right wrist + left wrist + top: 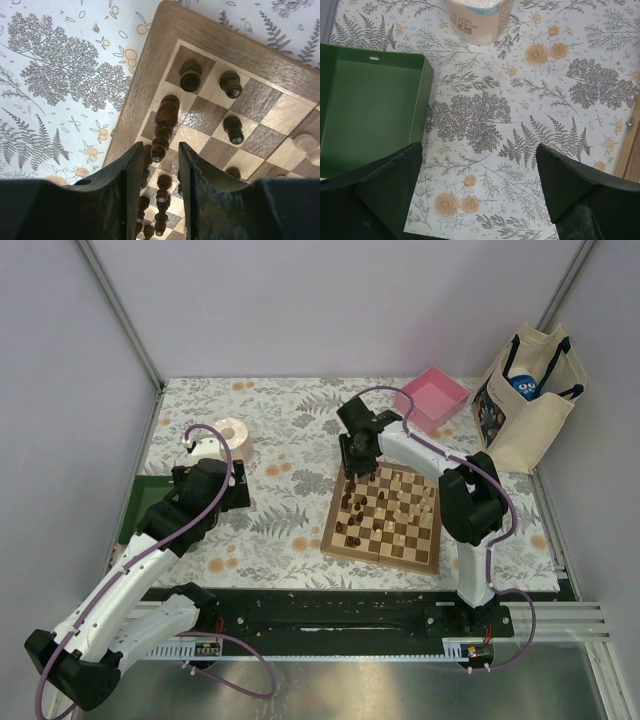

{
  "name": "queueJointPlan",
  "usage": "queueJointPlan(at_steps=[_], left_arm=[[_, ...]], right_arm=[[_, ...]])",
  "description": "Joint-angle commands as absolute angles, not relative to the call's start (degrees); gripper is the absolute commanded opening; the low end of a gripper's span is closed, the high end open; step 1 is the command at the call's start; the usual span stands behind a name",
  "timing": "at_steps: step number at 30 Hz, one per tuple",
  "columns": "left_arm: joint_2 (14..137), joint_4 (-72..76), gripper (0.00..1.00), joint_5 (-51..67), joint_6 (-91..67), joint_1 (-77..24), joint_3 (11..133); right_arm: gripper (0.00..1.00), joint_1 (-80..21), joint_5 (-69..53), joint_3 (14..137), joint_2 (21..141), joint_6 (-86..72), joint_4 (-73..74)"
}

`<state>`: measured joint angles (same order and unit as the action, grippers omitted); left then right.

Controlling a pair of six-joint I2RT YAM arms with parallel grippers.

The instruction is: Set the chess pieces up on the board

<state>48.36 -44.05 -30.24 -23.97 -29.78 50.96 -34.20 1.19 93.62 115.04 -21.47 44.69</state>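
Observation:
The board (380, 555) lies right of the table's middle, with dark chess pieces (352, 502) crowded along its left side and pale ones (425, 502) towards the right. My right gripper (357, 455) hangs over the board's far left corner. In the right wrist view the board's border (150, 65) runs diagonally. The right gripper (161, 147) is open, its fingers either side of a standing dark piece (162, 135) without touching it. More dark pieces stand in a row beneath, and a pale piece (306, 145) is at the right edge. My left gripper (477, 155) is open and empty over the floral cloth.
A toilet paper roll (233, 435) stands at the back left and shows in the left wrist view (479, 20). A green tray (135, 505) (370, 105) lies at the left edge beside my left gripper. A pink tray (432, 398) and a tote bag (525, 400) are at the back right.

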Motion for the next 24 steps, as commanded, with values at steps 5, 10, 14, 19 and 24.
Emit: queueJointPlan(at_steps=[5, 10, 14, 19, 24], left_arm=[[47.02, -43.07, 0.99, -31.03, -23.64, -29.53, 50.71], [46.14, -43.15, 0.99, -30.94, -23.64, -29.53, 50.54], [45.88, -43.07, 0.99, -30.41, -23.64, -29.53, 50.54], [45.53, -43.07, 0.99, -29.97, -23.82, -29.53, 50.45], [45.53, -43.24, 0.99, -30.14, -23.82, -29.53, 50.45]], right_arm=[[0.47, -33.93, 6.85, 93.43, 106.10, -19.95, 45.09], [0.50, -33.75, 7.12, 87.29, 99.42, -20.74, 43.95], [0.52, -33.84, 3.70, 80.70, 94.76, -23.11, 42.81], [0.53, -34.89, 0.70, 75.33, 92.81, -25.05, 41.13], [0.52, -37.08, 0.18, 72.78, 94.04, -25.66, 41.31]])
